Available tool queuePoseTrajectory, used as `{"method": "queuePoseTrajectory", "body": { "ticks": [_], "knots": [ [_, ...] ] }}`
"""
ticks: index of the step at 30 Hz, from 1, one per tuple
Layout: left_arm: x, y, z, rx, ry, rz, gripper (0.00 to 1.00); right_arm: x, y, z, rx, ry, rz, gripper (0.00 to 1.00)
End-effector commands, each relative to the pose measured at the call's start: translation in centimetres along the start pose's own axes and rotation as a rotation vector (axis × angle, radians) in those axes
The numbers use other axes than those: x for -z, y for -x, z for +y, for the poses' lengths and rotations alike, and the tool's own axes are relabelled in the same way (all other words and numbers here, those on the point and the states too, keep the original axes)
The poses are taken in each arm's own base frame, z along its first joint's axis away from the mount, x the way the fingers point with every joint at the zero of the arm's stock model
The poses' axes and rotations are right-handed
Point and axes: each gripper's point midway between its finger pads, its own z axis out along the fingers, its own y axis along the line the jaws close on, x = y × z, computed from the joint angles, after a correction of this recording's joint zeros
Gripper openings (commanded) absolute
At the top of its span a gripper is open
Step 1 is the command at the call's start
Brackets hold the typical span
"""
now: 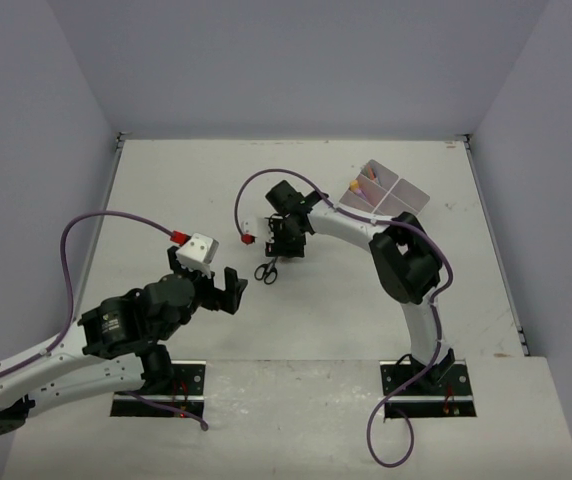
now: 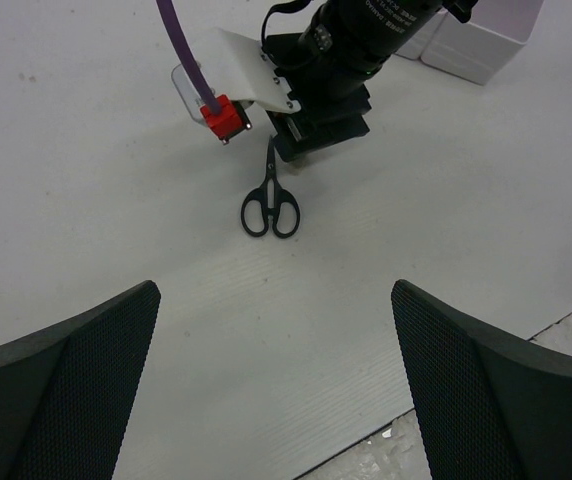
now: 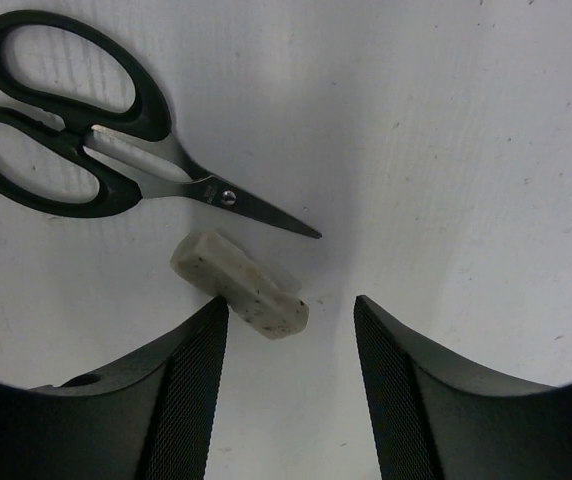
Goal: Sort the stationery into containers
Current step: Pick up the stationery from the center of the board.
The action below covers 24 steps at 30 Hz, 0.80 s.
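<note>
1. Box (image 1: 413, 196): white and split into 4 compartments, it stands near the far right corner of the table (image 1: 166, 180). 2 compartments hold a few markers (image 1: 366, 183), pink and orange among them. The other 2 look bare from above, though the view is too small to be sure.
2. Scissors (image 3: 86, 150): black-handled and closed, they lie flat near the middle of the table, well apart from the box.
3. Eraser (image 3: 238, 285): a pale speckled block, it lies just beside the scissor blades without touching them.
4. Right gripper (image 3: 288, 310): it reaches down over the eraser. Its jaws stand partly apart, 1 on each side of the eraser's nearer end, and nothing is clamped between them. Whether either finger touches the eraser cannot be told.
5. Left gripper (image 2: 273, 290): its jaws are spread wide and hold nothing. It hovers between the middle of the table and the near left corner, pointed at the scissors.
6. Progress: the markers appear to be sorted. The eraser and the scissors, at least 2 items, are left on the table. The step in hand looks like picking up the eraser, which must then be carried to the box.
</note>
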Motion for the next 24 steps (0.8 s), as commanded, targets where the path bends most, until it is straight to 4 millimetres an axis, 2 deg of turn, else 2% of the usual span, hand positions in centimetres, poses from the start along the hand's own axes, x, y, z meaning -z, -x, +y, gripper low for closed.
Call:
{"method": "queuePoseTrajectory", "body": {
  "ticks": [1,7,14,19,24],
  "knots": [
    [0.0,0.4,-0.1,-0.003,-0.008,-0.020,1.00,-0.1,0.0,1.5,-0.002,0.084,-0.006,0.56],
    [0.1,0.5,0.0,0.001,-0.010,-0.024,1.00,0.2,0.1,2.4,-0.016,0.123,-0.009,0.55],
    [0.1,0.5,-0.1,0.002,-0.013,-0.025,1.00,-0.3,0.0,2.5,-0.015,0.118,-0.008,0.45],
    [0.1,0.4,-0.1,0.000,-0.015,-0.021,1.00,-0.3,0.6,0.9,0.013,0.010,-0.031,0.50],
    [0.0,0.4,-0.2,-0.004,-0.018,-0.019,1.00,-0.7,0.9,0.9,0.012,0.016,-0.033,0.51]
  ]
}}
